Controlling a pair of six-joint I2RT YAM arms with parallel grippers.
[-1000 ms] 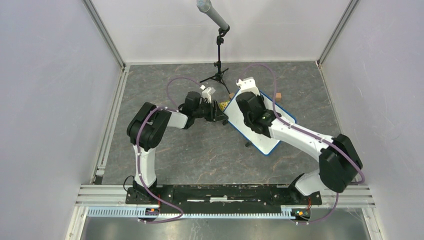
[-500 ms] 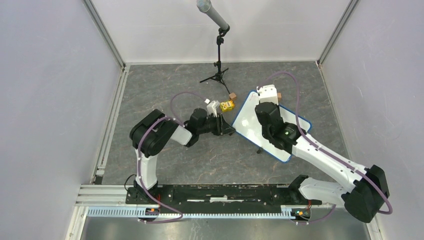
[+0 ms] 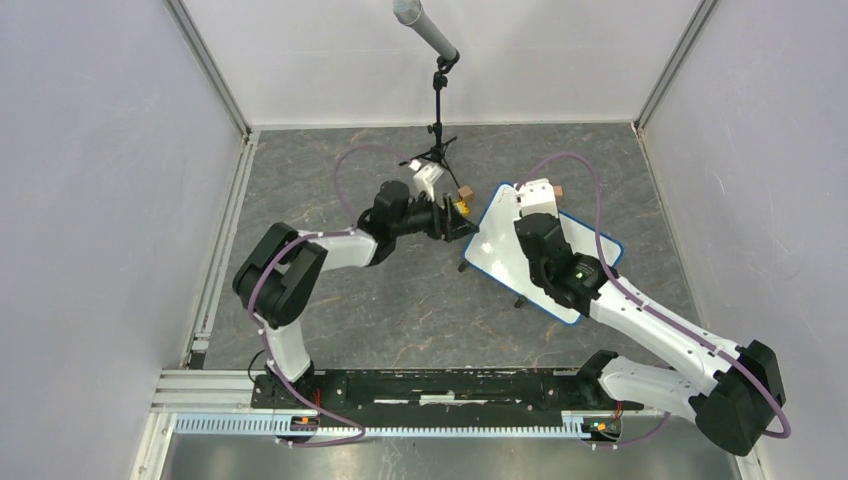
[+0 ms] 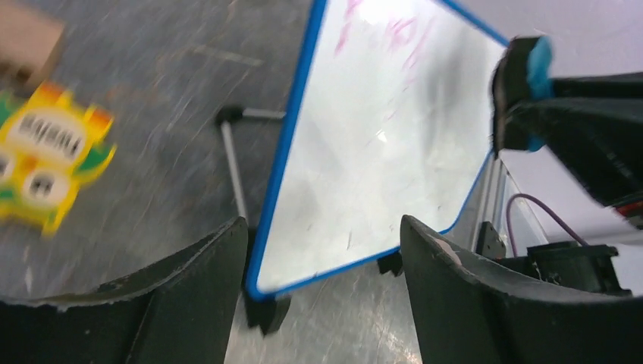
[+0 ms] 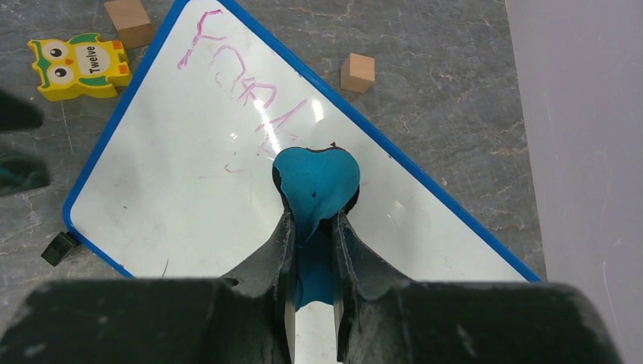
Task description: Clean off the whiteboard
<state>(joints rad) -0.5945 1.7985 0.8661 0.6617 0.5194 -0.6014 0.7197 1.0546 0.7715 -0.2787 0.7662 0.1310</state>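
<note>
The whiteboard (image 3: 497,243), white with a blue rim, lies tilted on small black feet right of centre. Pink scribbles (image 5: 243,83) mark its far part. My right gripper (image 5: 312,220) is shut on the blue-and-black eraser (image 5: 315,182), which hangs over the board's middle just below the scribbles; whether it touches the board does not show. My left gripper (image 4: 322,250) is open at the board's left near corner (image 4: 261,288), which sits below and in front of its fingers (image 4: 189,296). The eraser (image 4: 523,83) also appears in the left wrist view.
A yellow owl toy (image 5: 79,64) and a wooden block (image 5: 129,21) lie just off the board's far left edge. Another wooden block (image 5: 357,72) lies past its right edge. A microphone stand (image 3: 437,150) rises at the back. Grey walls enclose the floor.
My left gripper has risen and shifted slightly to the right, and its jaws have opened wider. The right arm swung right with the eraser earlier and has barely shifted since.
</note>
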